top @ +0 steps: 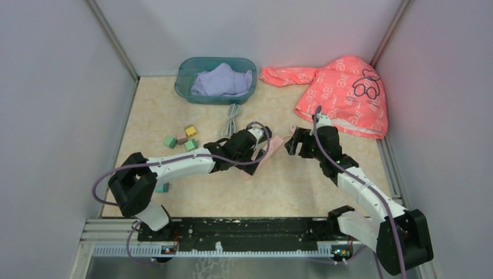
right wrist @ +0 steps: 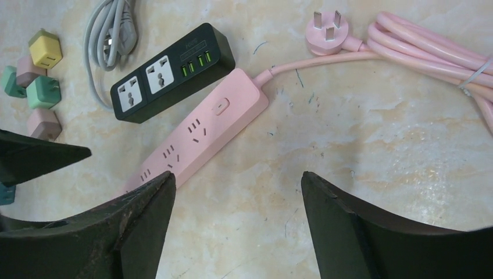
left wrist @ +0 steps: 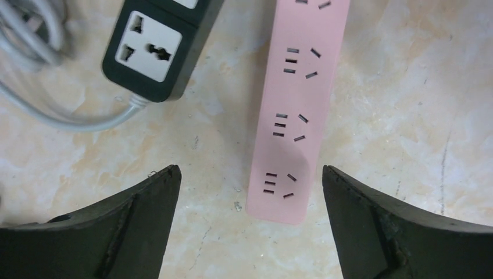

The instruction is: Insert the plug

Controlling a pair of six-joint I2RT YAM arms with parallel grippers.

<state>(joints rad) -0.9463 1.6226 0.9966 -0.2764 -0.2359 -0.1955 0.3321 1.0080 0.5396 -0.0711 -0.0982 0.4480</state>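
- Currently left gripper (left wrist: 250, 170) and right gripper (right wrist: 238, 175) both gape, empty.
- Pink plug (right wrist: 327, 33) lies ungrasped; unpinned pink power strip (left wrist: 297, 110) could slide, prongs missing slots.

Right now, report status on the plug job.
Left end effector open, empty, over pink power strip. Right end effector open, empty. Pink plug loose on table, uninserted. Black power strip lies beside the pink one.

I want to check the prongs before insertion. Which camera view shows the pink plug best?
The right wrist view: the pink plug lies in the open, its three prongs clear. The left wrist view shows the pink power strip but not the plug. In the top view I cannot make it out.
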